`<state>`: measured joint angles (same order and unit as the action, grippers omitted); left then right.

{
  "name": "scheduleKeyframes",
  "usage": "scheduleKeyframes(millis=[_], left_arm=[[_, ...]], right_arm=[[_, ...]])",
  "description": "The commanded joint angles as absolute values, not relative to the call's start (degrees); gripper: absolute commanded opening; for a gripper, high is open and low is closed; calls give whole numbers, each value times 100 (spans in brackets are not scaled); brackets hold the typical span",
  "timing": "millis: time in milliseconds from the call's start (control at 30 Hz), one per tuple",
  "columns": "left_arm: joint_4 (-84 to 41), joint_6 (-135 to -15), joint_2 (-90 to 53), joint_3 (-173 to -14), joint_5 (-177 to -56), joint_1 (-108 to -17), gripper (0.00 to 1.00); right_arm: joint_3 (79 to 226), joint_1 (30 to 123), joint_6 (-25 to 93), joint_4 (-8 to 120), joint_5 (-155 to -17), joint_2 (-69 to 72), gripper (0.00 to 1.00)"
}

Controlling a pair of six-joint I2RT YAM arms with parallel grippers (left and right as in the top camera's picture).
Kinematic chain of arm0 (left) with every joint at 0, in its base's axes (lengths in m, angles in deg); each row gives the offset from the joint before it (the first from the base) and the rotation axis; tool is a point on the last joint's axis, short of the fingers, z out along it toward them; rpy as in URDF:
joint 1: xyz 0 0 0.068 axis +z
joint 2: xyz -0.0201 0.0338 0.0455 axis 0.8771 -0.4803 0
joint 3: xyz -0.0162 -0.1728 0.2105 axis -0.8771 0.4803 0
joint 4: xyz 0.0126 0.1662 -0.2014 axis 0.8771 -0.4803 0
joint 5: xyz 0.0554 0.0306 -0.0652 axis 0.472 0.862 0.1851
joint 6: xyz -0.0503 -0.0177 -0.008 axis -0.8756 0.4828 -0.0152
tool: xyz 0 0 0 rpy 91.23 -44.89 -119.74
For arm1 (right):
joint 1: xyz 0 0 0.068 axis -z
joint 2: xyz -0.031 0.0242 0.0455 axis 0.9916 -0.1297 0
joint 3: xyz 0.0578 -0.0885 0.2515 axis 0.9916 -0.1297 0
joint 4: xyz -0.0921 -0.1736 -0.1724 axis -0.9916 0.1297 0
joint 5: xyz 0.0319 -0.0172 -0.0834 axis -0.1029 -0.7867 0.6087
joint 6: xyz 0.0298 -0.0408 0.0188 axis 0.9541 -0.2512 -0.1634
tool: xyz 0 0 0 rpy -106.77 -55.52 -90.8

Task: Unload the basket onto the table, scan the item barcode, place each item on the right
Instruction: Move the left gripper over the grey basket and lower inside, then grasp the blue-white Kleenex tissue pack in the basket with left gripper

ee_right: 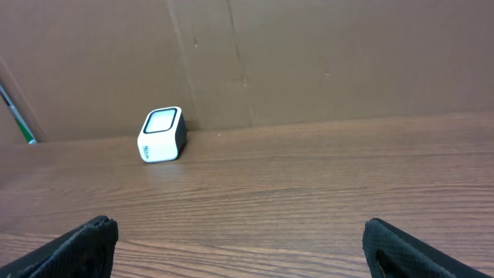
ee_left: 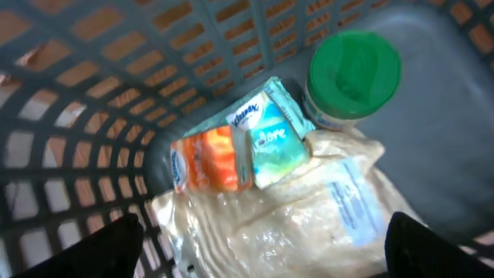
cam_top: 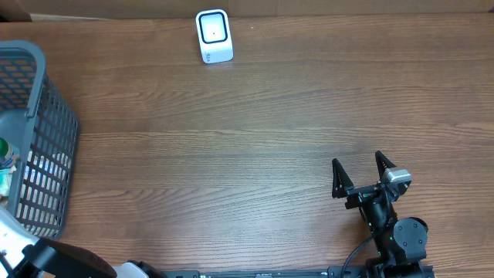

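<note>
Judging by the jaws held apart and empty on the left gripper [ee_left: 270,251] and right gripper [cam_top: 356,164], 0 items have been lifted from the basket [cam_top: 46,154] or scanned.

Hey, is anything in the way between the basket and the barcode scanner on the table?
Nothing visible on the table: bare wood runs from the basket to the scanner. The tissue pack and other items lie inside the basket, so its mesh wall has to be cleared.
</note>
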<state>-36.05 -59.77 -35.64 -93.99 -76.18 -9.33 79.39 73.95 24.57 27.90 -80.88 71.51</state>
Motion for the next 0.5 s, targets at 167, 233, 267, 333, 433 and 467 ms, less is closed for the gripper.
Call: scheduleKeyframes(millis=[167,233,267,333,433,467], left_arm=[[-3037,-4482,-3879,-8912,-7494,-913,82],[-2969,-4313,-4026,-8912,-7492,-913,82],[-2923,-4182,-4159,-8912,-7441,-909,81],[-2877,-4180,-4353,-8914,-7168,-907,81],[-2810,-4182,-4633,-8914,-6926,-907,76],[-2794,-4182,-4710,-8914,-6895,-907,73]], right_arm=[[7878,7423,2473,2772,-8121,7214,100],[7878,7423,2473,2772,-8121,7214,100],[7878,7423,2473,2772,-8121,7214,100],[7878,7423,2473,2770,-8121,7214,100],[7878,7423,2473,2772,-8121,7214,100],[7878,7423,2473,2770,-8121,7214,100]])
